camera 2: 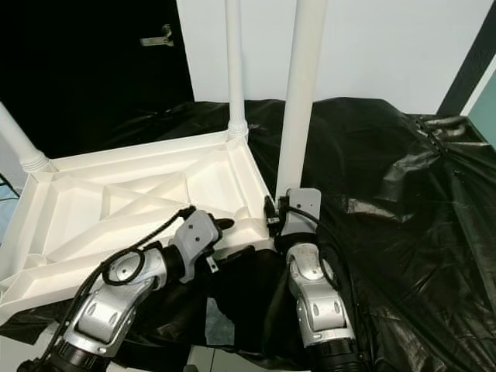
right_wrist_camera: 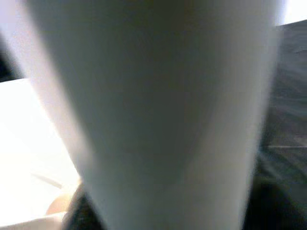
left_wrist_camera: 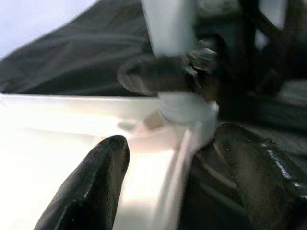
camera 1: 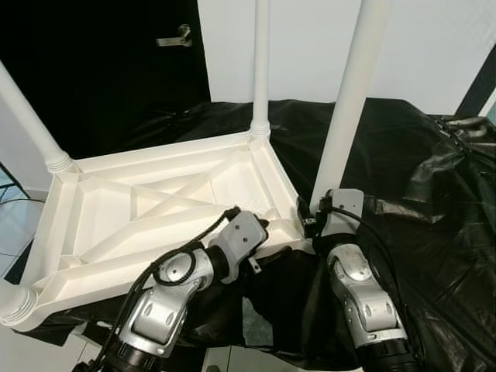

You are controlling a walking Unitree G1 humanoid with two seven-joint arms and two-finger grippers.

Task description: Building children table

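The white children's table top (camera 1: 155,209) is laid upside down on a worktop draped in black sheeting (camera 1: 434,201), with three legs already standing in its corner sockets. The fourth leg (camera 1: 349,108) is being seated at the near corner: the right end effector (camera 1: 319,221) is clamped round its base, while the left end effector (left_wrist_camera: 168,158), fingers apart, straddles the tabletop's rim beside that socket. Next, a firm downward press or twist seems required, the frame being braced
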